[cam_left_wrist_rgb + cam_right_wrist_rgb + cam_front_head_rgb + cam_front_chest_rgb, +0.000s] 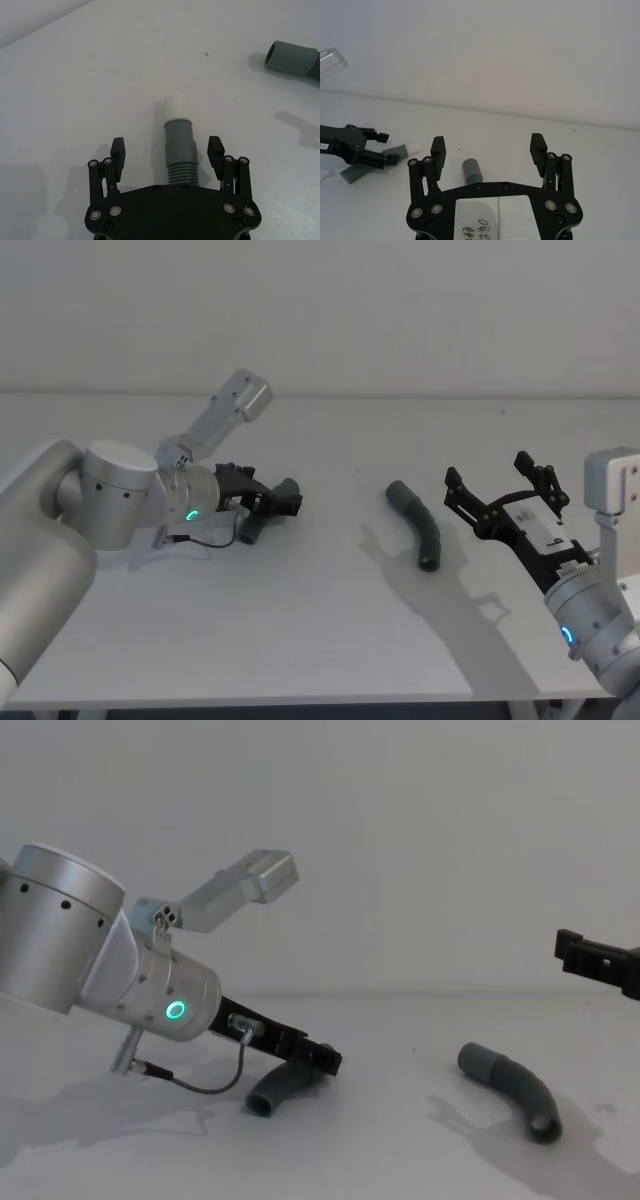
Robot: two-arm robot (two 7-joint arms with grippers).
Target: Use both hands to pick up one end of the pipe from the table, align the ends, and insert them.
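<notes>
My left fingers [118, 150] are low on the bench [300, 640], spread apart astride the ribbed part of the left hose piece [280, 1088]. There are gaps on both sides, so nothing is clamped. Its pale tip [176, 104] points away from me. Risk here: I'd be closing on a curved, ribbed body lying flat, so it could twist or slip as I squeeze and leave the tip aimed off. I'm also close to the bench, so the tips could scrape it.

The right hose piece [420, 523] lies loose mid-bench, wide sleeve [287, 56] facing left. My right fingers [538, 145] hang in the air just right of it, spread apart, holding nothing. Risk: a nudge on the way down rolls it. Grabbing too near the sleeve would block the joint, and if either curve turns in my grip, the tip likely jams on the sleeve rim
</notes>
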